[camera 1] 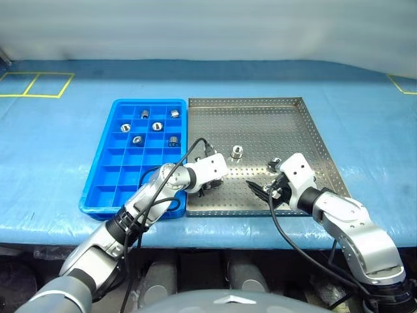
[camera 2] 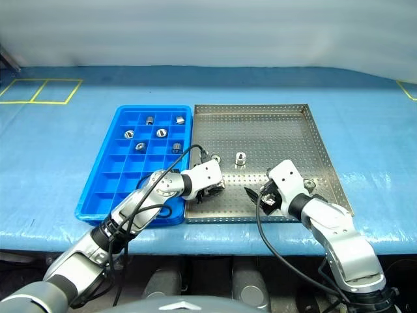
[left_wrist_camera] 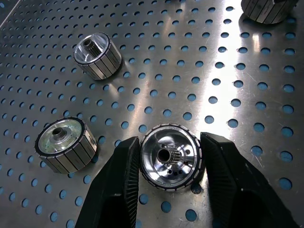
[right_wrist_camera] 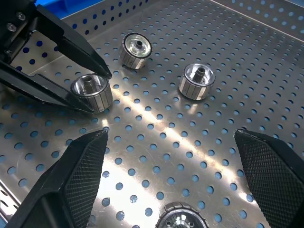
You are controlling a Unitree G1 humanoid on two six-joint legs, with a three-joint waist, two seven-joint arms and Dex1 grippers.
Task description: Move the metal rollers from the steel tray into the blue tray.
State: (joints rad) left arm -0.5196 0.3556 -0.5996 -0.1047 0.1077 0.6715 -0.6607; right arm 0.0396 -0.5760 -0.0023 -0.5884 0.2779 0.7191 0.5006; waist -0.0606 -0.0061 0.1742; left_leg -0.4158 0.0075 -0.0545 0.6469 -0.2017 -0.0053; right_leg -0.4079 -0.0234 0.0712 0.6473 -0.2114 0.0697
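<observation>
Down at the near-left part of the steel tray [camera 1: 313, 140], the left gripper [left_wrist_camera: 169, 164] has its two black fingers [left_wrist_camera: 118, 190] pressed against the ribbed sides of one metal roller [left_wrist_camera: 169, 160], which stands with its dark centre hole facing up on the perforated floor — a closed grip, the roller between the pads. Two more rollers sit just beside it on the tray: one close by [left_wrist_camera: 64, 145] and one a little farther off [left_wrist_camera: 96, 54], both apart from the fingers. One more [right_wrist_camera: 181, 217] lies close under the right gripper [right_wrist_camera: 171, 156], whose jaws stand wide apart with nothing between them, hovering low over the near-right part of the tray. The two grippers face each other across a short stretch of bare perforated metal. The blue tray [camera 1: 104, 189] lies touching the steel tray's left edge; six rollers [camera 1: 137, 139] already rest in separate compartments toward its far end. Both trays sit on a blue-covered table [camera 1: 52, 150] — yellow tape lines [camera 1: 36, 85] mark its far-left corner.
</observation>
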